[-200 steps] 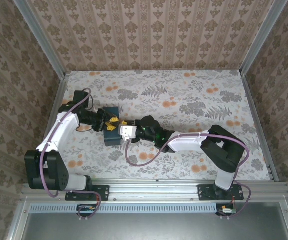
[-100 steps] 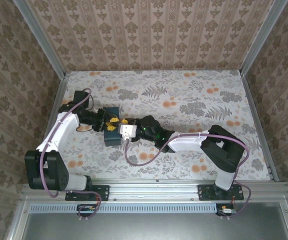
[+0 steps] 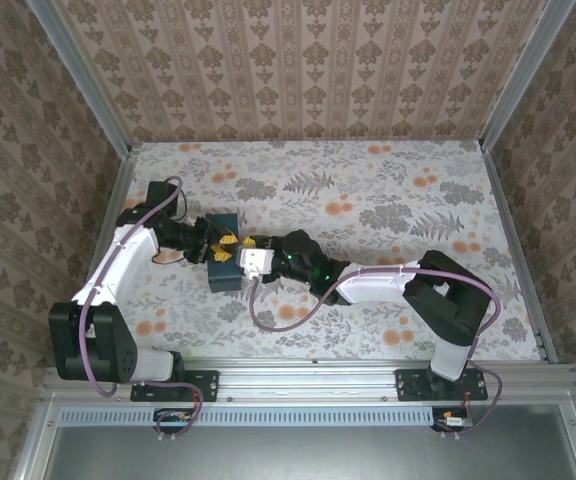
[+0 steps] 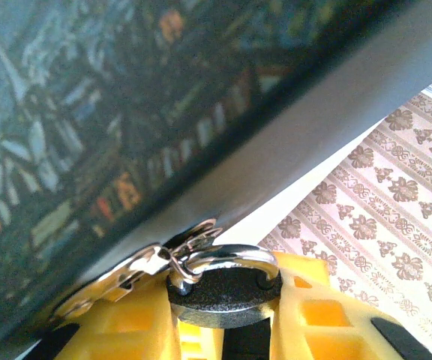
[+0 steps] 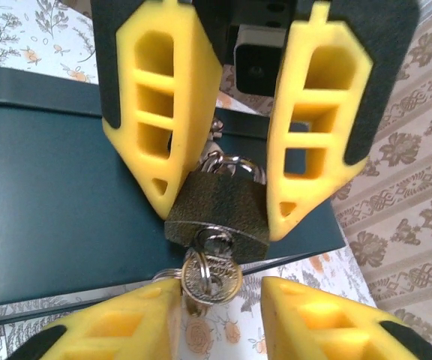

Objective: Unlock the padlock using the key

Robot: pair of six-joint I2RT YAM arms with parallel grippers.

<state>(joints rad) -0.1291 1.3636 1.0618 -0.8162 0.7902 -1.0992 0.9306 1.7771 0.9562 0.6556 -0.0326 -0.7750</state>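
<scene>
Key (image 5: pixel 208 274) sits in padlock (image 5: pixel 217 214), hung on box (image 5: pixel 66 187).

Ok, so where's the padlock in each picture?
Top external: too small to pick out; look at the middle of the dark box's right side.
Left wrist: bottom middle; the padlock is hooked through the box's latch, between yellow fingers.
Right wrist: dead centre, with the key in its bottom.
Shared landmark: the dark box, seen in all three views.
</scene>
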